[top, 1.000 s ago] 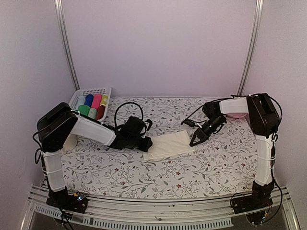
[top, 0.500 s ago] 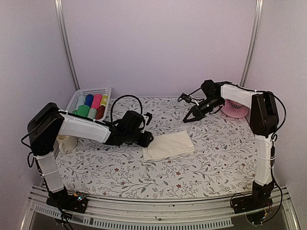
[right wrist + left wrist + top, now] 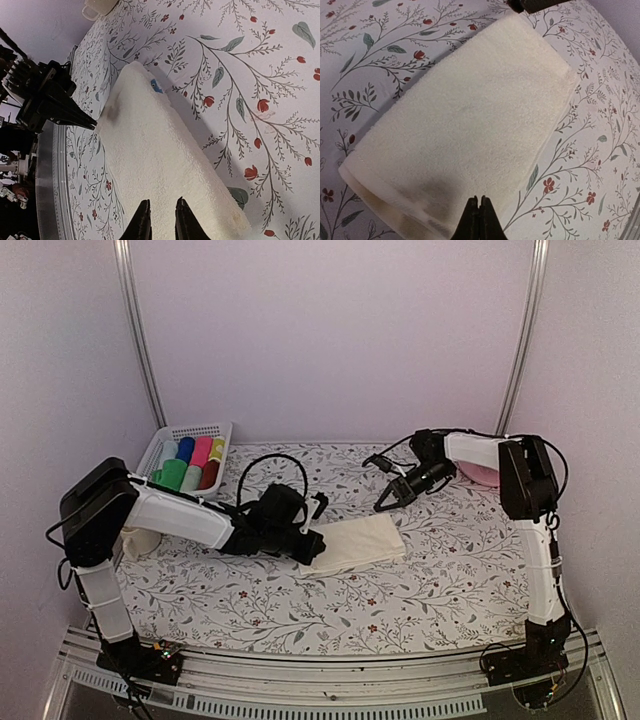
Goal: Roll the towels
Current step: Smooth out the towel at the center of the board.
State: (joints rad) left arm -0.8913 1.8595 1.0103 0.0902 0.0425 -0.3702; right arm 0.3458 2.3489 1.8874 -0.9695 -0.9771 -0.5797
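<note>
Cream towel (image 3: 358, 541) flat, long axis left-right, right end slightly farther back

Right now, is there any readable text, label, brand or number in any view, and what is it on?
No text is legible in any view.
The blue tag on the cream towel is too small and blurred to read.
The tablecloth has a floral print only, no words.
The basket and its coloured rolls show no visible lettering.
</note>
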